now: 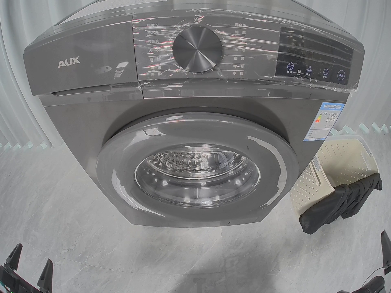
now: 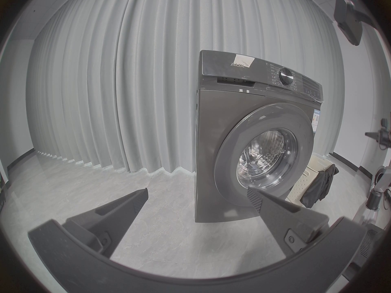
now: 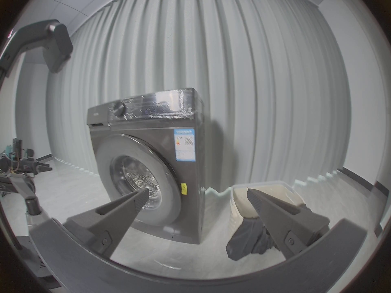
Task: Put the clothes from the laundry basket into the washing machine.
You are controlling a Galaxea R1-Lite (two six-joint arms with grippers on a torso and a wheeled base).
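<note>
– While the washing machine [image 1: 195,114] stands with its door shut, where's the load?
– Laundry basket [image 1: 350,155] just beside it, robot's right. Dark garment [image 1: 342,204] draped over the basket rim. Left gripper [image 2: 197,191] and right gripper [image 3: 198,191] held low, facing the machine, jaws spread, nothing held.

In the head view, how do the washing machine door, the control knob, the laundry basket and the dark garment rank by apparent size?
1. Washing machine door, by far the largest.
2. Laundry basket, though partly hidden behind the machine.
3. Dark garment and control knob: too alike to rank.
</note>
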